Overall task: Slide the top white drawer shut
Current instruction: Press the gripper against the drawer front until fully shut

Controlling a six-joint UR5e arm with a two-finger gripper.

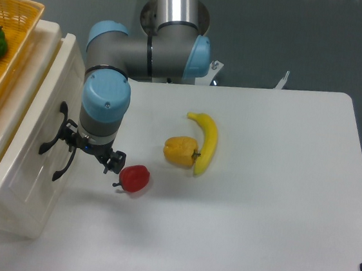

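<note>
Top white drawer (35,136) slightly open beside white table (258,202); grey wall behind.

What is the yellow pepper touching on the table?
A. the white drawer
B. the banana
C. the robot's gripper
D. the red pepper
B. The yellow pepper sits right against the banana, while the red pepper, the top white drawer and the gripper are all apart from it, off to the left.
</note>
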